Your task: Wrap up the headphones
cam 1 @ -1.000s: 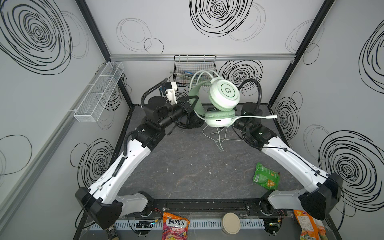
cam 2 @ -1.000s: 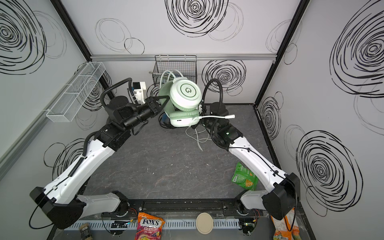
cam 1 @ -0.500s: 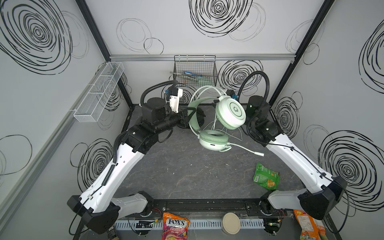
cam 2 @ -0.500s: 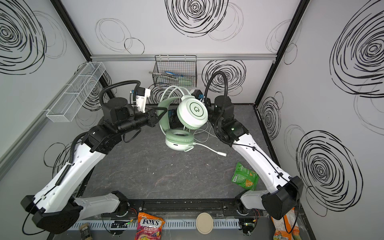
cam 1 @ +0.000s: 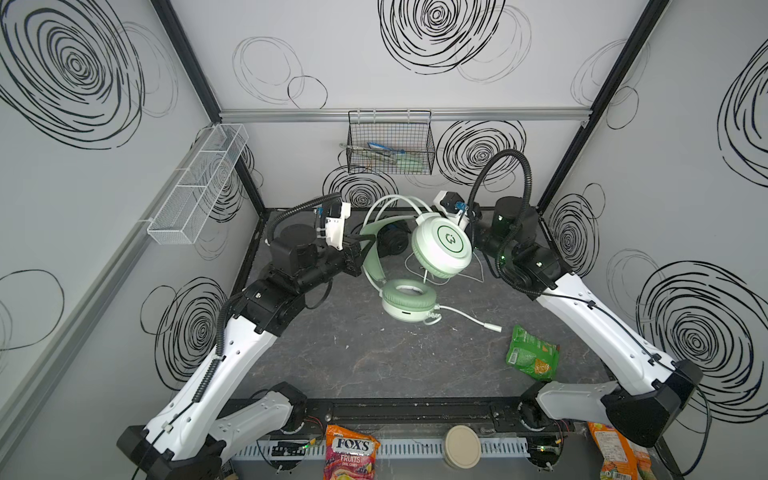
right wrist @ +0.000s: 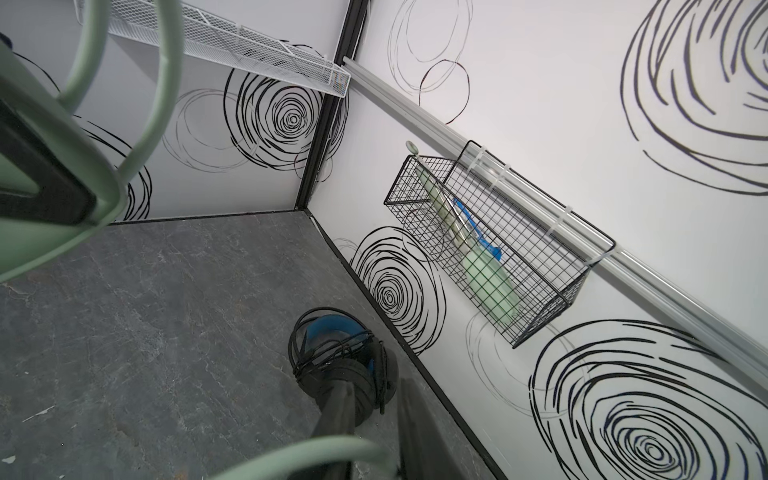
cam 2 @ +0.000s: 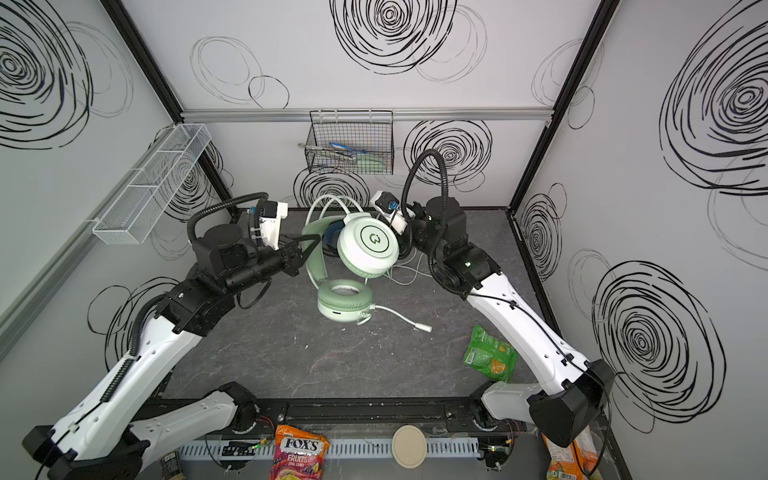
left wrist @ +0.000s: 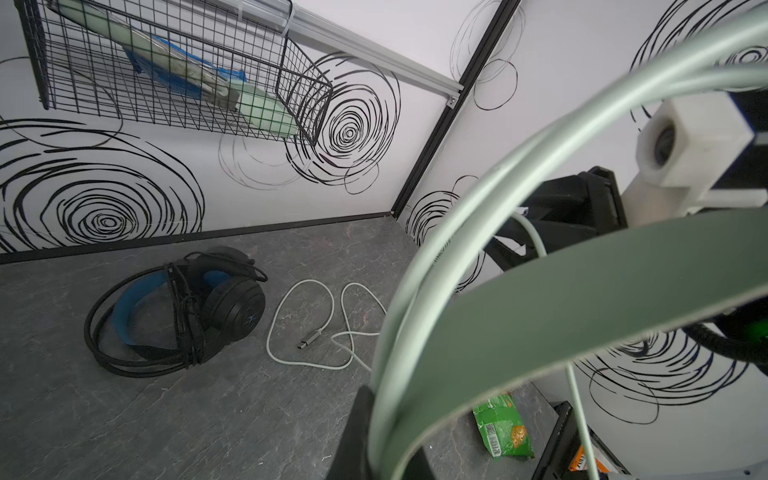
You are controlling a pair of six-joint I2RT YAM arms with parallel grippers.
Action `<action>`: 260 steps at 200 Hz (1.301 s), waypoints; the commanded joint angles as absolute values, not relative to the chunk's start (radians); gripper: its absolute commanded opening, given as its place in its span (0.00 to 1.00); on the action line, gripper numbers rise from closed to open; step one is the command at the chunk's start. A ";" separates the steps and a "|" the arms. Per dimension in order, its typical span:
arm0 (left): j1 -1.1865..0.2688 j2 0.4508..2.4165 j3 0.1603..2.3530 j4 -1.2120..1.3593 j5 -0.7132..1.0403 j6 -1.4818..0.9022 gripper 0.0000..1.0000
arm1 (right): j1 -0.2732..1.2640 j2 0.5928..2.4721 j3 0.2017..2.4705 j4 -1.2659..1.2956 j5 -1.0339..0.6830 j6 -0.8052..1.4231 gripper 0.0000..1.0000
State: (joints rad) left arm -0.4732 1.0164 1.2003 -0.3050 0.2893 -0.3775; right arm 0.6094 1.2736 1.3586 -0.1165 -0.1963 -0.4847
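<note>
Nearest, finds a green snack packet [cam 1: 532, 357] lying by the table's [cam 1: 374, 365] right edge. Over mid-table, holds the mint-green headset [cam 1: 441, 246] aloft, left gripper [cam 1: 362, 247] clamped on its headband; lets the pale cable [left wrist: 311, 337] trail onto the table behind. Carries the right gripper [right wrist: 374, 407] behind the headset, jaws seemingly a little apart. Farthest, has the black headset [left wrist: 178, 320], cord wound round it, by the rear edge.

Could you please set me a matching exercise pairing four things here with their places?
Things:
1 mint-green headset
2 black headset
3 green snack bag
4 black wire basket

Places:
a hung on the back wall
b at the back of the table
c held up by its headband
d on the table near the right arm

Pairs: 1-c, 2-b, 3-d, 4-a
</note>
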 commanded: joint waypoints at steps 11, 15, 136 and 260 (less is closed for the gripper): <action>-0.449 0.997 1.133 -0.197 0.442 -0.394 0.00 | 0.596 1.216 1.335 -0.039 -0.183 -0.484 0.23; -0.449 0.997 1.129 -0.188 0.453 -0.403 0.00 | 0.594 1.213 1.330 -0.038 -0.183 -0.485 0.24; -0.466 0.968 1.145 -0.283 0.279 -0.371 0.00 | 0.547 1.153 1.287 0.006 -0.232 -0.495 0.26; -0.709 1.092 1.150 -0.364 -0.710 -0.596 0.00 | 0.774 1.327 1.510 -0.223 0.289 -0.527 0.12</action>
State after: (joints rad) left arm -0.6884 1.0336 1.1030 -0.4118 -0.4744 -0.5026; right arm 0.7380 1.3121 1.4475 -0.1841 0.1417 -0.5365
